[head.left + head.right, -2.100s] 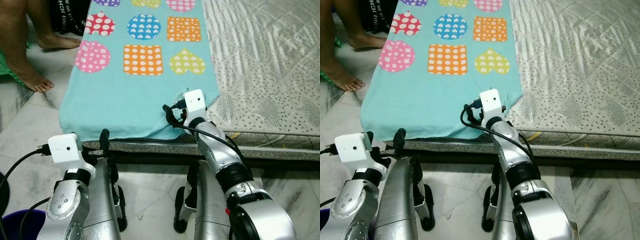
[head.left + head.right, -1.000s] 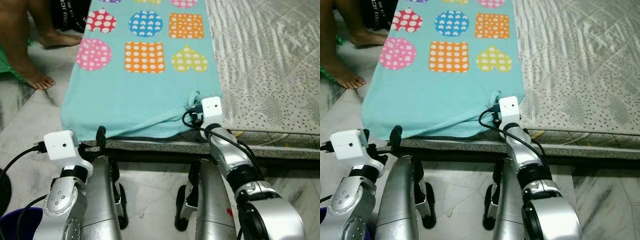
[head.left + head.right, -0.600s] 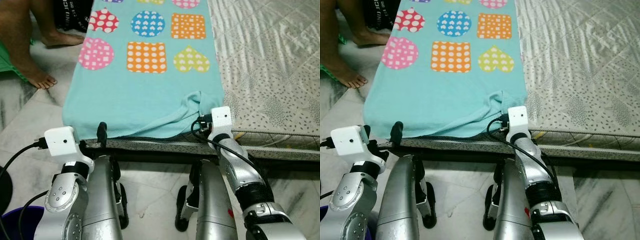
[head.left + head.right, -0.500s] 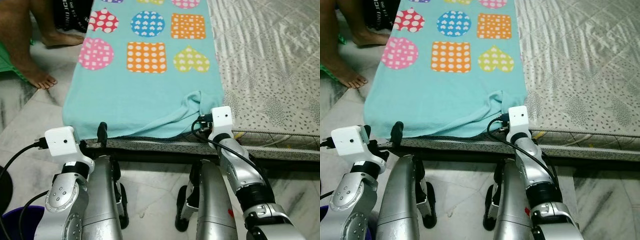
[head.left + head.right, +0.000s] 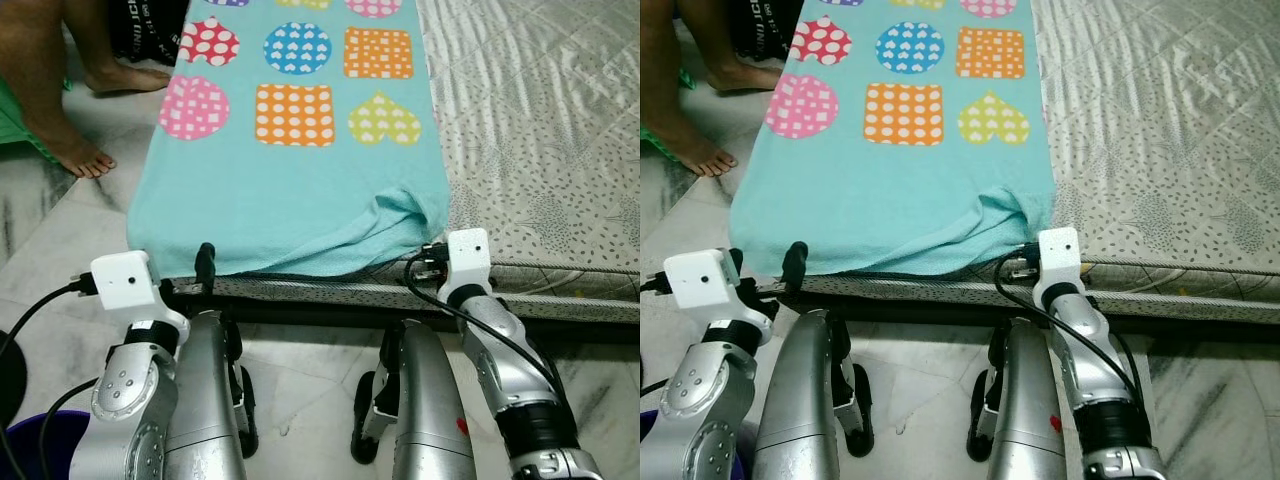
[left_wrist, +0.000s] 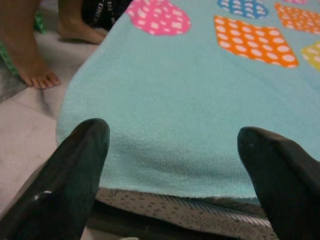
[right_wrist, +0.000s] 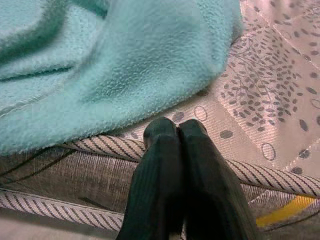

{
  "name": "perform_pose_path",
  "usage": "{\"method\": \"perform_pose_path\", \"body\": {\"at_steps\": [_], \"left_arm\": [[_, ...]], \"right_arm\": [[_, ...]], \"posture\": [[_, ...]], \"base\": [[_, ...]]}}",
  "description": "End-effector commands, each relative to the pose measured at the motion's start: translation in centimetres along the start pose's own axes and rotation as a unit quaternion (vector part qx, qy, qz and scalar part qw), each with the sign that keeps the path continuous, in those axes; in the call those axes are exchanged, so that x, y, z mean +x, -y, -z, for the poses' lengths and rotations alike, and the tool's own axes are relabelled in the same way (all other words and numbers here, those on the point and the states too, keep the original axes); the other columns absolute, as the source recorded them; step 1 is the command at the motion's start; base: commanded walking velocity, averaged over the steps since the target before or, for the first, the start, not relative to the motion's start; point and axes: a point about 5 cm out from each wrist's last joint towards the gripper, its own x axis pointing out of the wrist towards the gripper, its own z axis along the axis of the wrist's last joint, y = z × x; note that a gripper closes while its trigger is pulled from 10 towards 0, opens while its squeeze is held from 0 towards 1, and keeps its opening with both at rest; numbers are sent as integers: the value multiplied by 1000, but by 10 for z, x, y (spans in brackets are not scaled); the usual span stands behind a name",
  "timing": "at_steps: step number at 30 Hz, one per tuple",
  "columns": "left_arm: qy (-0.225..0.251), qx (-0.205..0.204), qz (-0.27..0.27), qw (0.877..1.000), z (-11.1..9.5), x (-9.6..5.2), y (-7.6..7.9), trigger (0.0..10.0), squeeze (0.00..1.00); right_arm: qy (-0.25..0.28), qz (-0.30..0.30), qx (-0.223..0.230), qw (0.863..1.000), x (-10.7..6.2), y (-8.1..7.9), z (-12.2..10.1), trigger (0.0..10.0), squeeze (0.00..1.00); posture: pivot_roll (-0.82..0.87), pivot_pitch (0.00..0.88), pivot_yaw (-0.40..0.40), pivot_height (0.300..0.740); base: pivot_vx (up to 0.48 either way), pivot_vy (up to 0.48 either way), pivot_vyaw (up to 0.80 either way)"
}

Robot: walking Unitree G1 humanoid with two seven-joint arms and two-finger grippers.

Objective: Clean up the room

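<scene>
A teal fleece blanket (image 5: 290,185) with coloured dotted shapes lies along the left side of the patterned mattress (image 5: 540,120). Its near right corner (image 5: 400,215) is bunched into folds. My right gripper (image 7: 177,134) is shut with nothing between its fingers. It sits at the mattress's front edge, just short of the bunched corner (image 7: 125,85). My left gripper (image 6: 175,160) is open, fingers wide apart, facing the blanket's near left edge (image 6: 165,165) without touching it. One of its black fingers (image 5: 205,262) stands up in front of that edge.
A person's bare feet (image 5: 75,155) stand on the marble floor left of the bed. A purple bucket (image 5: 20,450) sits at the lower left by my left arm. A dark bed frame (image 5: 300,305) runs under the mattress edge.
My right gripper has moved right and back to the mattress's front edge. The blanket's near right corner, flat before, now lies bunched and pulled rightward. The left arm has barely moved.
</scene>
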Motion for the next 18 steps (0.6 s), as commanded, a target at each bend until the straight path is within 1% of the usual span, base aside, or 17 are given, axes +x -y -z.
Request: {"method": "perform_pose_path", "body": {"at_steps": [1, 7, 8, 9, 10, 12, 13, 15, 16, 18], "left_arm": [[-9, 1, -4, 1000, 4, -2, -3, 10000, 0], [-7, 2, -3, 1000, 4, 0, -4, 10000, 0], [-6, 2, -4, 1000, 3, 0, -4, 10000, 0], [-6, 2, -4, 1000, 3, 0, -4, 10000, 0], [-5, 2, -5, 1000, 3, -1, -4, 10000, 0], [-5, 2, -5, 1000, 3, 0, -5, 10000, 0], [-5, 1, -5, 1000, 3, 0, -5, 10000, 0], [-5, 1, -5, 1000, 3, 0, -5, 10000, 0], [-6, 0, -4, 1000, 4, 0, -4, 10000, 0], [-7, -1, -3, 1000, 4, 0, -3, 10000, 0]], "right_arm": [[-14, 10, 0, 1000, -5, 5, 7, 0, 0], [-15, 13, 1, 1000, -8, 5, 8, 0, 0], [-1, 10, 12, 1000, -10, 5, 3, 4431, 0], [-1, 10, 12, 1000, -10, 5, 3, 4431, 0], [12, -4, 21, 1000, -13, 3, -1, 10000, 0], [24, -27, 32, 999, -18, -2, -5, 10000, 0], [26, -35, 35, 998, -21, -5, -6, 10000, 1000], [32, -45, 42, 998, -25, -9, -6, 10000, 1000], [38, -51, 58, 996, -26, -13, -7, 10000, 1000], [40, -55, 69, 995, -26, -16, -8, 10000, 1000]], "posture": [[115, 336, -43, 530], [117, 329, -45, 530], [118, 329, -45, 530], [118, 329, -45, 530], [117, 329, -45, 530], [114, 330, -46, 530], [113, 330, -45, 530], [109, 330, -43, 530], [109, 331, -42, 530], [109, 331, -40, 530]], "base": [[0, 0, 0], [0, 0, 0], [0, 0, 0], [0, 0, 0], [0, 0, 0], [0, 0, 0], [0, 0, 0], [0, 0, 0], [0, 0, 0], [0, 0, 0]]}}
